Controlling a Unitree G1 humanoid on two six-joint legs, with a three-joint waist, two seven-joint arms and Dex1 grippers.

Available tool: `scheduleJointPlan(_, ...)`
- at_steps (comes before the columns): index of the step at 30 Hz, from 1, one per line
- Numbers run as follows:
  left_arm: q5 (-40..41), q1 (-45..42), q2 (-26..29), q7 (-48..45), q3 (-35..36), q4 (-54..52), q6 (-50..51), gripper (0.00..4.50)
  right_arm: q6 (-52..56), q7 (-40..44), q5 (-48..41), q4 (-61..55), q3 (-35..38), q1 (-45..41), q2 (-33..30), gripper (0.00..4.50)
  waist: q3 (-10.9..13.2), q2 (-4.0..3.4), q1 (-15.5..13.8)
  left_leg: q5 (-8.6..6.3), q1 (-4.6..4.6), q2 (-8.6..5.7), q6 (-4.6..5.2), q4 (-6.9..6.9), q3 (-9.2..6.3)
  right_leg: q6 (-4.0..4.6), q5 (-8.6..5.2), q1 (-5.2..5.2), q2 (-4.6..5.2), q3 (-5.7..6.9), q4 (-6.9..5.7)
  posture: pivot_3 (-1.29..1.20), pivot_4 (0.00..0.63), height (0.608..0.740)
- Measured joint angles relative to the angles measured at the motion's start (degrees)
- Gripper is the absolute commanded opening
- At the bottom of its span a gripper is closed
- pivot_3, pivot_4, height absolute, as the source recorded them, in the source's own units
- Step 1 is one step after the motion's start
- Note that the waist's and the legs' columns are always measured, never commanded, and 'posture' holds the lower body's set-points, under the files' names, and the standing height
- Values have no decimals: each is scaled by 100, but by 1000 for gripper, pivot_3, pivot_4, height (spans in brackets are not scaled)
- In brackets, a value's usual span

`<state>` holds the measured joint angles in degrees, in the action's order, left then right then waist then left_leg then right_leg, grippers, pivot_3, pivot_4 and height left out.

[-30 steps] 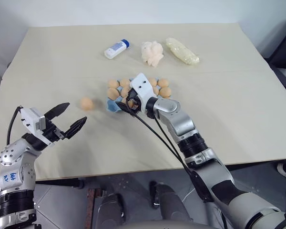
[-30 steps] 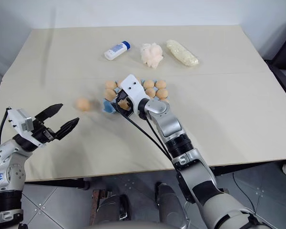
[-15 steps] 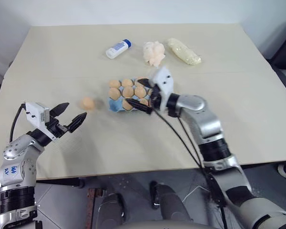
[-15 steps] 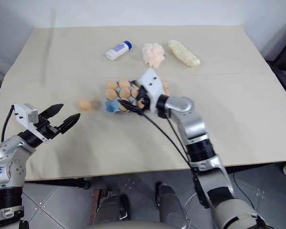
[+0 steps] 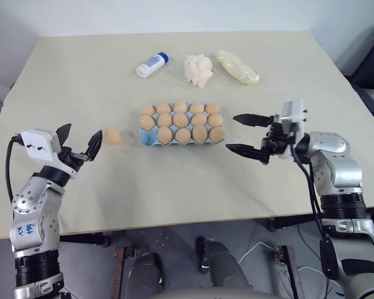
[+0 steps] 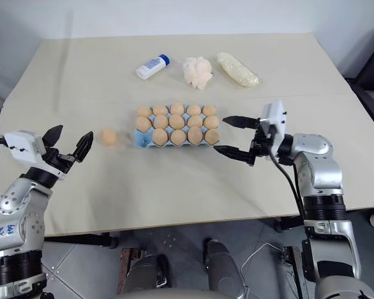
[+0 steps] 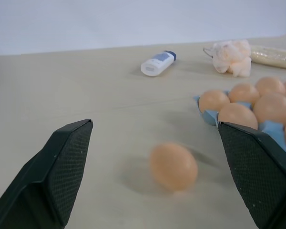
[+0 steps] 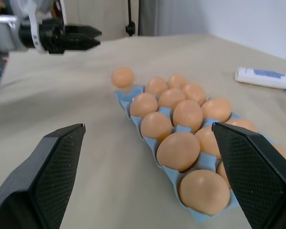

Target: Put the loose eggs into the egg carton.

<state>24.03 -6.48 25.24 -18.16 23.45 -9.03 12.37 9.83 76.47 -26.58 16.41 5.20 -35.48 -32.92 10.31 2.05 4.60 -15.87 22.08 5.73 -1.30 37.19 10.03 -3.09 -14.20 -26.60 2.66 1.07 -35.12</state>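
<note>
Now right end effector (image 5: 248, 134) off the egg carton (image 5: 182, 127), empty, gaping.

loose egg (image 5: 113, 136) left of egg carton (image 5: 151, 139), on table (image 5: 174, 187)

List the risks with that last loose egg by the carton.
The egg lies free on the bare table and looks blurred in the left wrist view, so it may be rolling; a nudge from the open left gripper could send it off. The carton has one free cup, in the corner nearest the egg; a misplaced drop could crack neighbours.
</note>
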Motion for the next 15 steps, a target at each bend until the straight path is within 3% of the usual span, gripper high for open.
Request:
scheduleJointPlan(7, -669, 26, -288, 700, -252, -136, 10, 4500, -386, 526, 135, 967, 0, -450, -222, 4457, 0, 0, -6, 2, 1, -2, 3, 6, -1, -2, 1, 1, 2, -3, 1, 0, 150, 740)
scheduleJointPlan(15, -995, -593, -509, 1052, -836, 22, 587, 4500, -179, 1042, -55, 1070, -13, -636, -498, 4457, 1, -2, -64, 0, 1, -2, 1, 5, -2, -2, 1, 1, 0, -2, -1, 0, 150, 740)
